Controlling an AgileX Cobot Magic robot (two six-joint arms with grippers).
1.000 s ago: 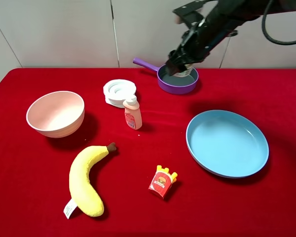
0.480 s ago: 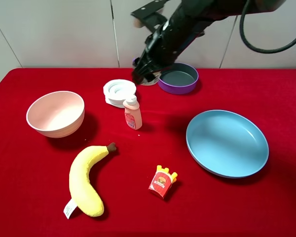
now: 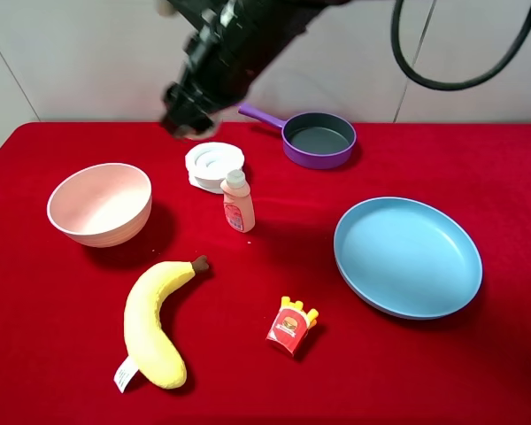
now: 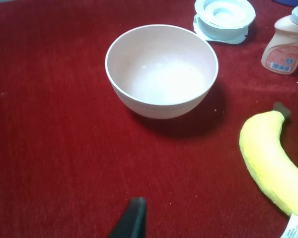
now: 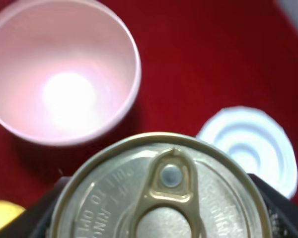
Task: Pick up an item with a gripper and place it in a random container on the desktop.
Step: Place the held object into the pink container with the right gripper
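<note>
The tin can (image 5: 164, 193), with its gold pull-tab lid, fills the near part of the right wrist view, and dark fingers (image 5: 283, 210) press on both of its sides. In the high view my right gripper (image 3: 188, 115) is blurred. It reaches across the middle and hangs in the air above the back of the red desktop (image 3: 71, 310), just left of a white ring. The pale pink bowl (image 3: 102, 232) stands empty at the left and also shows as the bowl (image 5: 64, 74) beyond the can. In the left wrist view only one dark fingertip (image 4: 131, 220) of my left gripper is visible, in front of the bowl (image 4: 159, 106).
A white ring-shaped piece (image 3: 215, 164) and a pink-white bottle (image 3: 237, 202) stand near the middle. A purple frying pan (image 3: 319, 140) sits at the back, and a wide blue plate (image 3: 407, 257) lies at the right. A yellow banana (image 3: 150, 323) and a toy fries box (image 3: 292, 326) are at the front.
My right arm has swung left, from over the purple pan past the white ring, still carrying the can. Nothing on the cloth has moved.
</note>
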